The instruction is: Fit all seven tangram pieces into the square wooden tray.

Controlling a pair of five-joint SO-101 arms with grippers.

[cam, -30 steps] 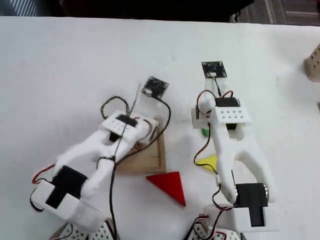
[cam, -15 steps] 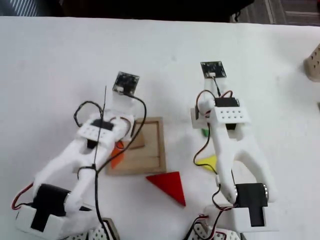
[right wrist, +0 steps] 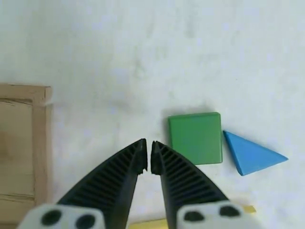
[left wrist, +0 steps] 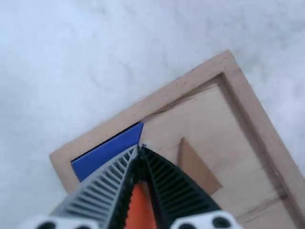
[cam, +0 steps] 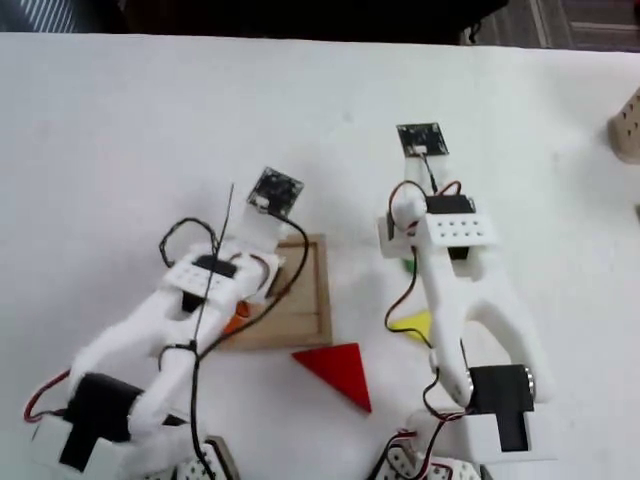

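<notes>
High view, tray [cam: 322,290] taken as reference. The left arm [cam: 205,285] lies over the tray's half away from the right arm [cam: 455,270], and an orange piece [cam: 236,321] peeks out beneath it at the tray's outer edge. A red triangle [cam: 337,370] sits just off the tray's near corner, one short edge roughly parallel to the near rim. A yellow piece [cam: 414,322] lies further from the tray, partly under the right arm. Left wrist view: left gripper [left wrist: 141,150] tips are pressed together over the tray floor, just beside a blue piece [left wrist: 106,151] seated in a tray corner. Orange shows in the slit behind the tips; pinched or merely lying beneath, cannot tell. Right wrist view: right gripper [right wrist: 148,161] is nearly closed, a thin slit with nothing in it, over bare table beside the tray rim. The green square [right wrist: 195,138] lies just past the tips, away from the tray, and the blue triangle [right wrist: 252,153] is beyond it, corner nearly touching. Judgement: the right arm is nearer the square, and its jaws must spread first.
</notes>
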